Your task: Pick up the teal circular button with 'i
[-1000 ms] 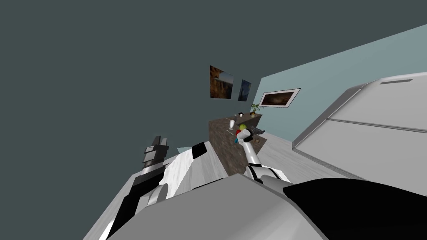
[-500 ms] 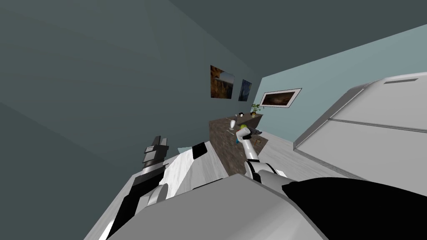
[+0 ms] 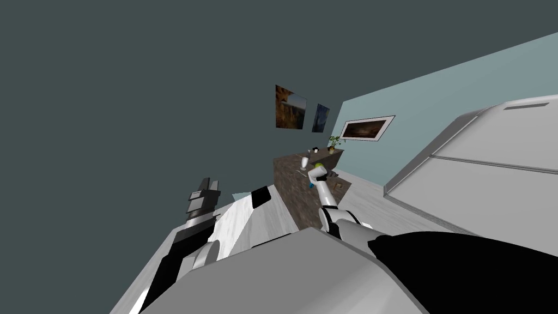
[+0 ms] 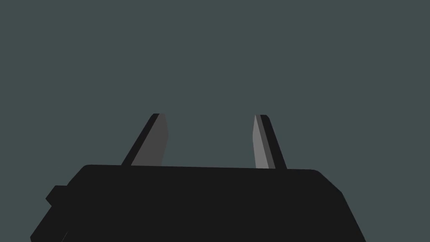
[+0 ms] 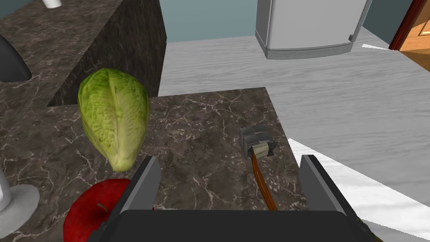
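Left gripper (image 4: 210, 117): fingers apart, empty, facing a wall.
Lettuce (image 5: 113, 117), apple (image 5: 90, 206): lying on the counter (image 5: 201, 122).
Right gripper (image 5: 230, 161): fingers apart, empty, over counter; hammer (image 5: 257, 145) ahead.
Button: perhaps the teal speck (image 3: 311, 185) by right forearm; unsure.
Progress: nothing grasped; locating and gripping remain.

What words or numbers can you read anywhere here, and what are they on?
None: no word, number or sign can be read.
The lettuce, apple, hammer, counter and fridge: no writing on them.
The wall pictures: scenes, no letters.
The teal thing on the counter: too small to tell any marking.
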Robot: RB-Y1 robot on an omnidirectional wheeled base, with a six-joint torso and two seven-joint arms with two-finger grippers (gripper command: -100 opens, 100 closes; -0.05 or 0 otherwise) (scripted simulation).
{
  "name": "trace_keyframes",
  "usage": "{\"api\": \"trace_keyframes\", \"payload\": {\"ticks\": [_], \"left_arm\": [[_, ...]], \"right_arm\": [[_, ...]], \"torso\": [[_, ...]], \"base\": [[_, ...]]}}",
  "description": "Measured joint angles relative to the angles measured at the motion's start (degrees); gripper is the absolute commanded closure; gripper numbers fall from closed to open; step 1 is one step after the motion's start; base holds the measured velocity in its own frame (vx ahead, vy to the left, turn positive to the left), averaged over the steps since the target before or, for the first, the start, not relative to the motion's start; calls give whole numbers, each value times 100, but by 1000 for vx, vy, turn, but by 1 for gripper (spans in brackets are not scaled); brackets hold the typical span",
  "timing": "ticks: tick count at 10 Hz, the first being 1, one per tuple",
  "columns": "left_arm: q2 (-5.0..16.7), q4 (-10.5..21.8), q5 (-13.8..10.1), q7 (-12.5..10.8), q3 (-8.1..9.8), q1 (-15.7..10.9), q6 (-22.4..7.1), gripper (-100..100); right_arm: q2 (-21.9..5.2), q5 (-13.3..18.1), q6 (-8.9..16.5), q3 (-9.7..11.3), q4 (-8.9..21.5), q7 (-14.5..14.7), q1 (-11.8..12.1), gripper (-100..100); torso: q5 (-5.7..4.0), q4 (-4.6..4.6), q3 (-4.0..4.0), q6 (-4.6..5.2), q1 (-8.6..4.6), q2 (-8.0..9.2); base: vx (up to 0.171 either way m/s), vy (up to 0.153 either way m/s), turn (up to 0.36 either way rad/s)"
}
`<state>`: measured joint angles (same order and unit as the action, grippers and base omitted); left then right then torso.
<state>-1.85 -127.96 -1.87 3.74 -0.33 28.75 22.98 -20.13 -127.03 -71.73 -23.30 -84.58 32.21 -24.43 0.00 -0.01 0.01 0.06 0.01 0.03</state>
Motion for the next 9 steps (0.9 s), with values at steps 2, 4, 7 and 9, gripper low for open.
{"api": "trace_keyframes", "payload": {"ticks": [2,4,7,9], "left_arm": [[0,0,0,0,0,0,0,0],[0,0,0,0,0,0,0,0],[0,0,0,0,0,0,0,0],[0,0,0,0,0,0,0,0]], "right_arm": [[-44,-325,-132,-40,181,118,-145,-100],[-92,-662,-221,-82,301,217,-239,-100],[-196,-1180,-356,-139,572,363,-438,-100],[-215,-1498,-461,-154,619,455,-497,-100]], "torso": [[1,-1,-3,0,5,-5],[1,-1,-2,-1,5,-5],[1,-1,-3,0,3,-5],[1,-1,-1,0,2,-2]], "base": [[13,14,-2],[15,17,-10],[13,11,-9],[7,11,-12]]}}
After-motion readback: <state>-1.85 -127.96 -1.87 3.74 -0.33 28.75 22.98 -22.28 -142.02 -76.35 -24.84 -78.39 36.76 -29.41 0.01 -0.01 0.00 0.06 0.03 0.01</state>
